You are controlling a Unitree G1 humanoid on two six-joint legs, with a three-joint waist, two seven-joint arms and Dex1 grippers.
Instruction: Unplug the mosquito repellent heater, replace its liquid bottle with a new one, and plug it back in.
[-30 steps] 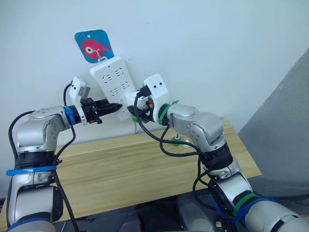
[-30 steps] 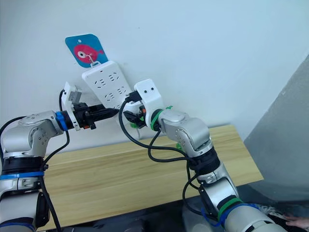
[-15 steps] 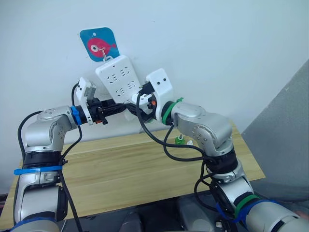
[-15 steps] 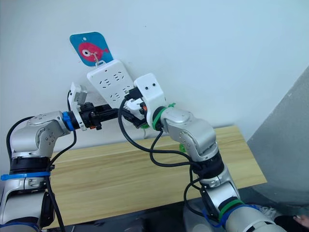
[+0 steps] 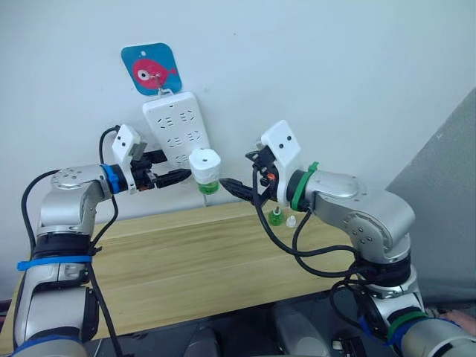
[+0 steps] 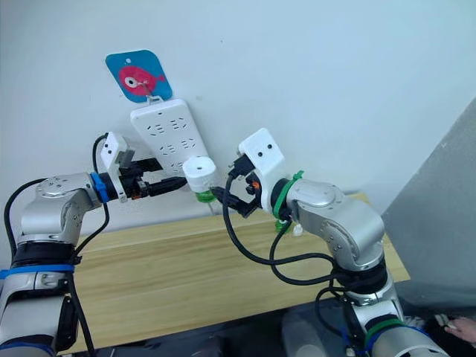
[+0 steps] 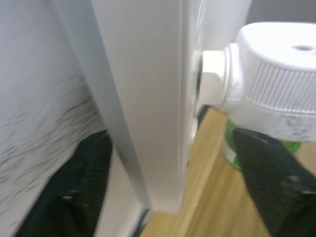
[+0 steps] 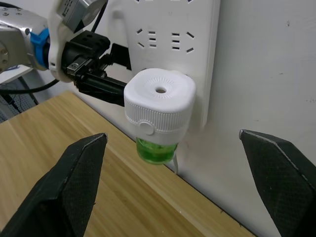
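Up on the wall, I see the mosquito repellent heater plugged into the lower end of the white power strip, its green liquid bottle hanging below; my left gripper straddles the strip's edge, fingers apart, one fingertip beside the heater; my right gripper hovers spread wide, just short of the heater, above the wooden tabletop.

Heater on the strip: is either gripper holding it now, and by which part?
Neither. The right gripper is open, clear of the mosquito repellent heater; the left gripper is open around the power strip's edge beside it.
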